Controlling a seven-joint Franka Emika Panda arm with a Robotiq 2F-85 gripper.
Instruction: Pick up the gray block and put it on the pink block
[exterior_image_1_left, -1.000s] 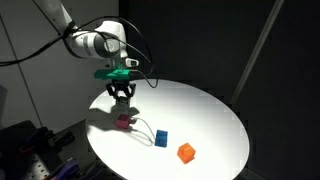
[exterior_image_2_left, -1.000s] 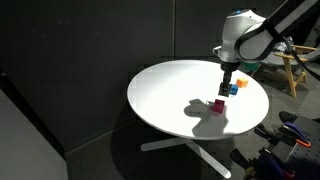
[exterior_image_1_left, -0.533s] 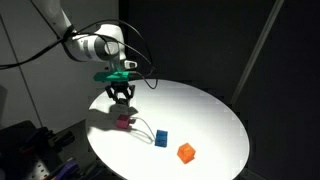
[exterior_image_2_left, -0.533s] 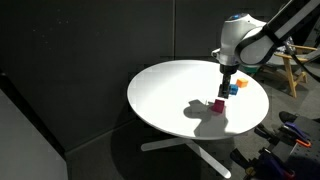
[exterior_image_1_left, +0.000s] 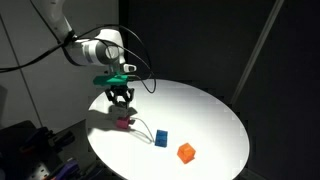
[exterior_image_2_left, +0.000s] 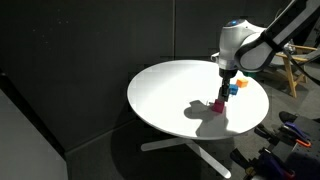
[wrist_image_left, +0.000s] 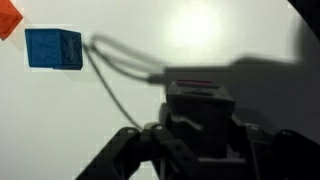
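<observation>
The gripper (exterior_image_1_left: 121, 98) clenched the gray block (wrist_image_left: 200, 106) at lower centre, apparently above the pink block (exterior_image_1_left: 124, 123); released off-centre, it could topple off.

Round white table (exterior_image_1_left: 200, 110) — pink block (exterior_image_1_left: 124, 124) at nine o'clock, blue cube (exterior_image_1_left: 161, 139) near six, orange cube (exterior_image_1_left: 186, 153) at five — away from the rim.

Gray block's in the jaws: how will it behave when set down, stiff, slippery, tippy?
The gray block looks a stiff, flat-faced cube, so it probably won't roll. Small within the gripper, so likely light. On the equally small pink block it may tip if off-centre.
</observation>
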